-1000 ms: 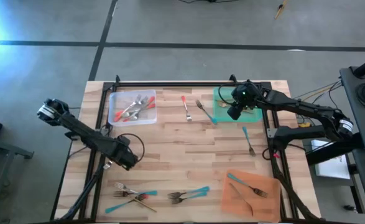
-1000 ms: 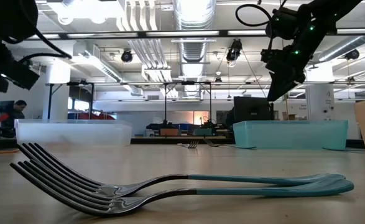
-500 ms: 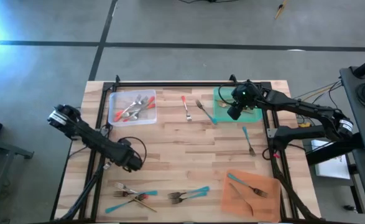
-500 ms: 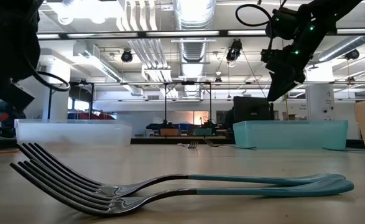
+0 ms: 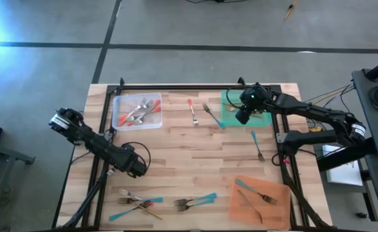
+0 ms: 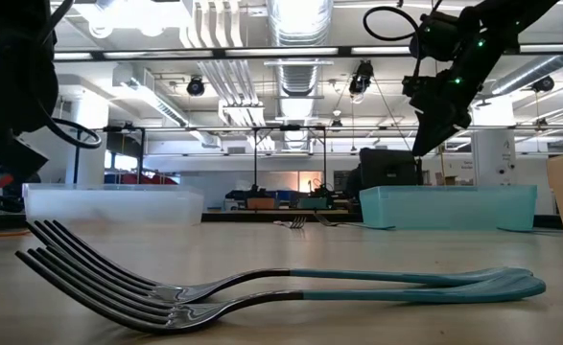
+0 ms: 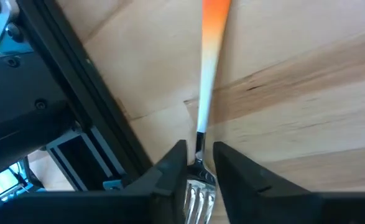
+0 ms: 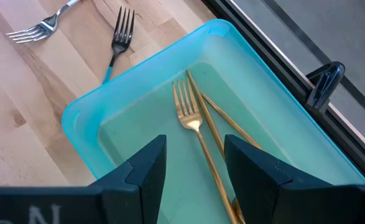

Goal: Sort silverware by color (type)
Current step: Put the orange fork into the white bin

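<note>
My left gripper [image 5: 136, 169] [image 7: 199, 149] stands over the table's left side, closing on a fork with a red-orange handle [image 7: 211, 43]. My right gripper [image 5: 242, 116] [image 8: 194, 147] hangs open above the green tray [image 5: 230, 103] [image 8: 83, 118] at the far right, where gold forks [image 8: 191, 124] lie flat. Loose pieces lie flat on the wood: a red-handled one [image 5: 192, 111], teal forks [image 5: 211, 115] [image 5: 257, 145], and teal-handled forks by the near edge [image 5: 198, 202] [image 6: 281, 283] beside a mixed heap [image 5: 137, 203]. My left gripper is closing around the red-handled fork at its metal neck [image 7: 199, 142], between head and handle. The tines [image 7: 194, 198] lie back between the fingers toward the wrist, and the handle sticks out past the fingertips. Whether the handle's end touches the table I cannot tell.
A clear tray [image 5: 119, 121] at the far left holds red-handled pieces. An orange tray [image 5: 240, 207] at the near right holds a teal-handled fork and another thin piece. Black frame rails [image 5: 105, 138] [image 7: 89, 106] run along the table's left and right edges, close to my left gripper.
My left arm has shifted a little toward the table's right and near edge and has sunk lower in the low view, closing on the fork. The right arm has kept still.
</note>
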